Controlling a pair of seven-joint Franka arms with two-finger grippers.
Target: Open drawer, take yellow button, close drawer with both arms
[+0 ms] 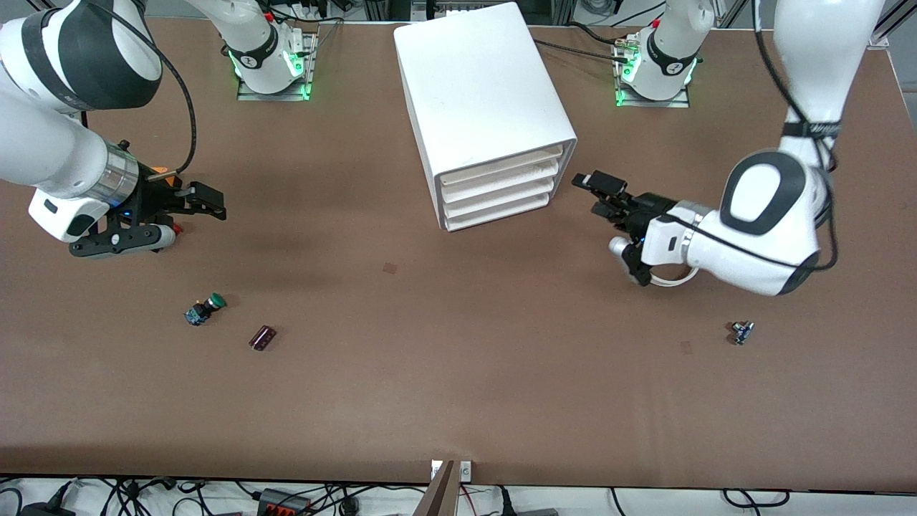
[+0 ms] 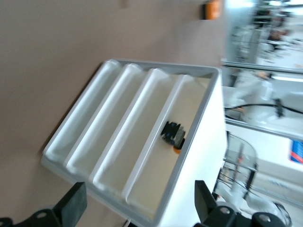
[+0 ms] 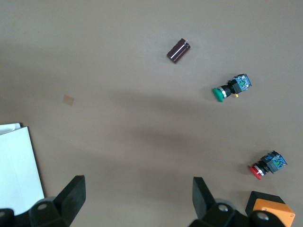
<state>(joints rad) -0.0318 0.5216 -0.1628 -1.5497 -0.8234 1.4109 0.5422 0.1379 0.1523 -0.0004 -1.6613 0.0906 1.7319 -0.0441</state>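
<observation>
The white cabinet (image 1: 480, 93) stands mid-table. Its uppermost drawer (image 1: 501, 169) sits flush with the three below. In the left wrist view the drawer (image 2: 156, 189) shows over its low front lip, with the dark-bodied, orange-capped button (image 2: 173, 134) lying in it. The front view hides the button. My left gripper (image 1: 599, 195) is open and empty, level with the drawer fronts, beside the cabinet toward the left arm's end; it also shows in the left wrist view (image 2: 137, 208). My right gripper (image 1: 183, 215) is open and empty over the table near the right arm's end; it also shows in the right wrist view (image 3: 137, 198).
A green-capped button (image 1: 206, 308) (image 3: 231, 88) and a dark cylinder (image 1: 263, 337) (image 3: 178, 50) lie nearer the front camera than the right gripper. A red-capped button (image 3: 267, 165) lies under that gripper. A small dark part (image 1: 741, 332) lies toward the left arm's end.
</observation>
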